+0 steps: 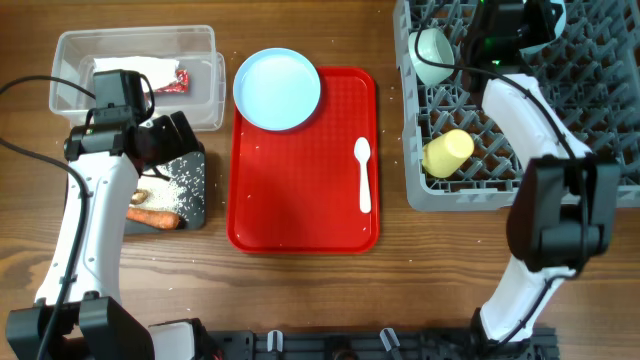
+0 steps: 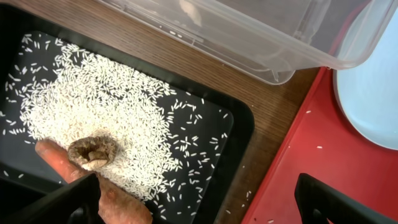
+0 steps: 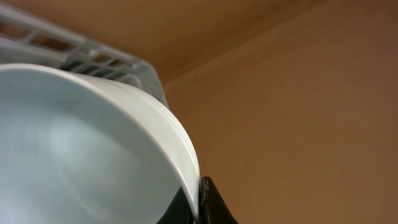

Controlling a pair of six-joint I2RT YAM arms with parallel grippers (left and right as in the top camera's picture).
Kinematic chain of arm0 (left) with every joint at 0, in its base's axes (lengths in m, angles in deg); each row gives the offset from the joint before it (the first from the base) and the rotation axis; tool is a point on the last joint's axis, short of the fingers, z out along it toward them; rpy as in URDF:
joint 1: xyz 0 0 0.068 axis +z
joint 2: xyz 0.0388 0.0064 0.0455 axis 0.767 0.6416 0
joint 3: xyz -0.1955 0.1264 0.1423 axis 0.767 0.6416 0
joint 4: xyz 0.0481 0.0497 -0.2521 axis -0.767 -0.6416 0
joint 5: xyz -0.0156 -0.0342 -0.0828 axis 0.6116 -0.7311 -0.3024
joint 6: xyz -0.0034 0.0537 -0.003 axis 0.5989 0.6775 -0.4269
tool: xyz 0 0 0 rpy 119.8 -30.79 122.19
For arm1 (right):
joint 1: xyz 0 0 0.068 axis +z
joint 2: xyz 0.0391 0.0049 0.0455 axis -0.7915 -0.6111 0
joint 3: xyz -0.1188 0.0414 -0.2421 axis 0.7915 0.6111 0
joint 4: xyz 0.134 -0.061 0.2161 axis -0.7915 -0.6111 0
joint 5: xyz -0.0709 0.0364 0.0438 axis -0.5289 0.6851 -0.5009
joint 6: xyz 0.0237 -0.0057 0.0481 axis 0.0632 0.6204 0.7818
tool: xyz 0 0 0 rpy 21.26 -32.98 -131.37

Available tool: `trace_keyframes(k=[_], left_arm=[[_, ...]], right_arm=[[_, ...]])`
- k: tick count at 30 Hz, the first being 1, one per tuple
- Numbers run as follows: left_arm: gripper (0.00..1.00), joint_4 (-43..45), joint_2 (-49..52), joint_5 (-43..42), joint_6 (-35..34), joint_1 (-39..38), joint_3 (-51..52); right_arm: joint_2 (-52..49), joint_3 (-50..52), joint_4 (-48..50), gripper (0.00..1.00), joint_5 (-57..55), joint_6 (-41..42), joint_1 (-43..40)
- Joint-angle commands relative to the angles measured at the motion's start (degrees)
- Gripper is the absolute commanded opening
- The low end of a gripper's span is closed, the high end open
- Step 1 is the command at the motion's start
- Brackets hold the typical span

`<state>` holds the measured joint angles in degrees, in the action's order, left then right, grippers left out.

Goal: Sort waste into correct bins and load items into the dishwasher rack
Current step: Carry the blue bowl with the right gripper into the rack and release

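On your far left the clear tub [image 1: 70,45] holds the crumpled napkin [image 1: 125,70] with the red wrapper [image 1: 180,80] beside it. Just in front of it sits the black tray [image 1: 203,190], where the rice grains [image 2: 106,106] are spread across the floor. The brown lump [image 2: 93,152] rests against the carrot piece [image 1: 155,216] at the tray's near edge. Your left gripper [image 2: 198,186] hangs over that tray with its jaws wide apart and nothing between them.

In the middle, the red tray [image 1: 300,200] carries the light blue plate [image 1: 277,88] on its far left corner and the white spoon [image 1: 364,180] along its right side.

To the right, the dishwasher rack [image 1: 470,198] has the mint green bowl [image 1: 432,55] near its far left corner and the yellow cup [image 1: 447,152] lying on its side nearer you. Your right gripper [image 3: 199,202] is clamped on the rim of the light blue bowl [image 3: 81,143], at the rack's far edge.
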<state>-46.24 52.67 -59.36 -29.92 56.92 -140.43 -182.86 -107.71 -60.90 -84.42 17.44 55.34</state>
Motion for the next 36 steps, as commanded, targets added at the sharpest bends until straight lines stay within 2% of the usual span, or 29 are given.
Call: trace_keyframes(k=[1, 8, 20, 23, 26, 29, 30, 32, 33, 34, 36], left_arm=[[1.0, 0.2, -0.2, 0.6, -0.7, 0.2, -0.5], [1.0, 0.2, -0.2, 0.6, -0.7, 0.2, -0.5], [1.0, 0.2, -0.2, 0.6, -0.7, 0.2, -0.5], [1.0, 0.2, -0.2, 0.6, -0.7, 0.2, -0.5], [1.0, 0.2, -0.2, 0.6, -0.7, 0.2, -0.5], [1.0, 0.2, -0.2, 0.6, -0.7, 0.2, -0.5], [1.0, 0.2, -0.2, 0.6, -0.7, 0.2, -0.5], [1.0, 0.2, -0.2, 0.6, -0.7, 0.2, -0.5], [1.0, 0.2, -0.2, 0.6, -0.7, 0.2, -0.5], [1.0, 0.2, -0.2, 0.6, -0.7, 0.2, -0.5], [1.0, 0.2, -0.2, 0.6, -0.7, 0.2, -0.5]], right_arm=[[-4.7, -0.3, 3.9, 0.04, 1.8, -13.2, -0.3], [-7.8, -0.3, 7.8, 0.04, 7.5, -22.0, -0.5], [-7.9, -0.3, 5.4, 0.05, 8.5, -22.0, 1.0], [-7.9, -0.3, 3.3, 0.08, 8.5, -22.0, 2.4], [-7.9, -0.3, 1.2, 0.17, 8.5, -22.0, 3.8], [-7.9, -0.3, 0.1, 0.3, 8.5, -22.1, 5.2], [-7.9, -0.3, 0.1, 0.38, 8.5, -22.1, 5.5], [-7.9, -0.3, 0.1, 0.66, 8.3, -22.1, 5.9], [-7.9, -0.3, 0.1, 0.96, 8.1, -22.1, 6.1], [-7.9, -0.3, 0.1, 1.0, 7.9, -22.1, 6.2], [-7.9, -0.3, 0.2, 1.0, 7.4, -22.1, 6.4]])
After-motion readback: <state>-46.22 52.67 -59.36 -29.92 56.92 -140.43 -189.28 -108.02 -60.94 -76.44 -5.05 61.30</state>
